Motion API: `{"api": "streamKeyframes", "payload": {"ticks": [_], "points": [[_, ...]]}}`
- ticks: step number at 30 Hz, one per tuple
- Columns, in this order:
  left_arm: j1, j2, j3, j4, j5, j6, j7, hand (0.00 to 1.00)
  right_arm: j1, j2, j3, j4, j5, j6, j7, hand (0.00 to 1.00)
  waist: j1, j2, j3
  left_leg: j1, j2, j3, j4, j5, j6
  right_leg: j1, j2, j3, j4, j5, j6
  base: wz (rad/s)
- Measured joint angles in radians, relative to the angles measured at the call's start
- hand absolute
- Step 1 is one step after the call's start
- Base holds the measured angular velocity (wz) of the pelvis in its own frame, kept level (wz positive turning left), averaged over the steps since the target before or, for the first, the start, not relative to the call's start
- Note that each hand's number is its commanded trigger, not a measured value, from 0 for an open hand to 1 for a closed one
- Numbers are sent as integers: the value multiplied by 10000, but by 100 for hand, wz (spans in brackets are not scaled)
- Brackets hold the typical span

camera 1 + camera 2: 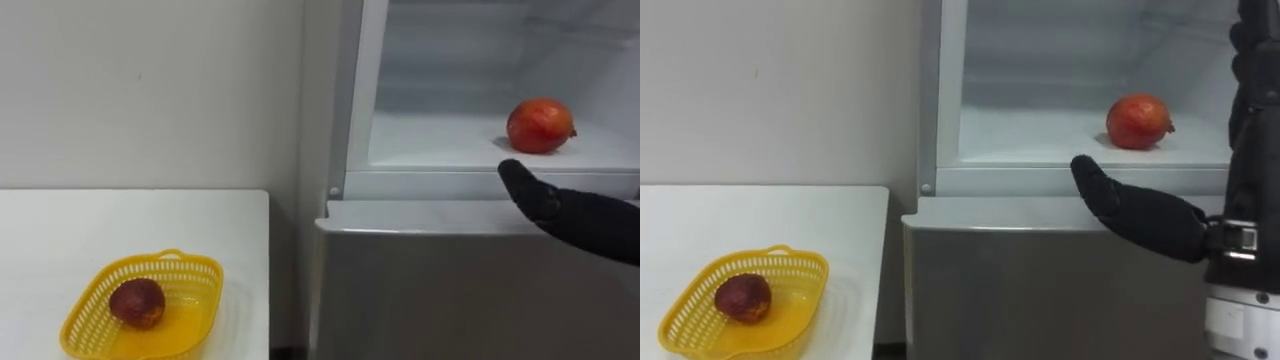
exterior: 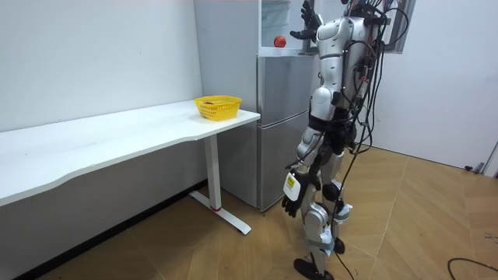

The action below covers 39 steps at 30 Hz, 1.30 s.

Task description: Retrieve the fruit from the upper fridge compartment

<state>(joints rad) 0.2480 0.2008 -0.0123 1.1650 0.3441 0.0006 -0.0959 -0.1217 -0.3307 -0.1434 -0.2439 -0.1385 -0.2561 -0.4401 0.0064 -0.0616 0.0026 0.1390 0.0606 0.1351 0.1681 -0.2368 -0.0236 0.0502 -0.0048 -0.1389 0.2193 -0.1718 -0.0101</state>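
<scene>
- Table (image 1: 60, 230), white: carries a yellow basket (image 1: 205, 266) holding one dark red fruit (image 1: 137, 302).
- Fridge (image 1: 450, 290), upper compartment open; bare white shelf (image 1: 430, 140) inside.
- Red fruit (image 1: 540, 125), round, lying on that shelf towards its right. I judge it firm, fairly weighty, smooth-skinned and apt to roll. I would cup it round its widest part, fingers behind, thumb in front.
- Right hand (image 1: 1140, 215): spread, fingers raised, thumb stretched out, holding nothing. It hangs at the compartment's front sill, lower than the fruit and nearer me, apart from it.
- Left hand (image 2: 289, 206): hangs by the thigh in the room view; I cannot tell its state.
</scene>
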Motion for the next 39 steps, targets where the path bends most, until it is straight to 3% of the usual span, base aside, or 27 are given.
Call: {"api": "streamKeyframes", "payload": {"ticks": [3,7,9,13,18,22,27,30,39], "points": [[14,18,12,-19,-3,4,-7,0,-292,-239,-125,610,499,320,-41,0,8,-71,12,43,-5,5,32,2,0,6,-2,-1,2,-1,1,0],[103,40,16,-25,-7,8,-8,0,-604,-287,-429,910,807,471,-63,0,10,-174,25,44,-8,5,85,3,0,10,-12,-8,8,-3,2,0],[115,110,14,-20,-5,7,-24,0,-1024,-469,-432,1149,1060,501,-55,0,0,-281,89,35,-10,1,156,3,0,14,-31,-52,5,-9,3,0],[143,151,15,-41,-7,3,-150,0,-1544,-895,-433,1884,1496,527,59,0,10,-470,7,65,-28,-23,182,3,1,69,-61,-94,17,-10,5,2],[175,166,14,-126,-8,51,-449,0,-1927,-1400,-431,3037,2492,766,455,0,29,-648,55,55,-30,-166,218,0,1,139,-77,-251,-11,-10,6,8],[204,177,81,-283,-8,110,-646,0,-2131,-1512,-432,3162,2633,833,519,0,18,-629,41,-128,-18,-187,304,-2,-2,17,-70,-270,16,3,-9,1],[179,232,117,-492,-5,150,-648,0,-2652,-2110,-354,4523,3409,862,659,0,95,-487,3,-228,-12,-213,365,-1,-1,-17,-71,-283,39,20,-14,0],[192,251,364,-559,-2,224,-749,0,-2925,-2270,-355,5205,3432,1167,844,0,200,-442,-22,-238,-5,-213,364,1,-1,-36,-64,-282,40,20,-14,0],[308,380,512,-1005,18,468,-906,0,-3042,-2297,-350,5499,3597,1656,1362,0,305,-562,-29,-224,-23,-288,366,2,1,13,-91,-349,38,19,-13,1]]}}
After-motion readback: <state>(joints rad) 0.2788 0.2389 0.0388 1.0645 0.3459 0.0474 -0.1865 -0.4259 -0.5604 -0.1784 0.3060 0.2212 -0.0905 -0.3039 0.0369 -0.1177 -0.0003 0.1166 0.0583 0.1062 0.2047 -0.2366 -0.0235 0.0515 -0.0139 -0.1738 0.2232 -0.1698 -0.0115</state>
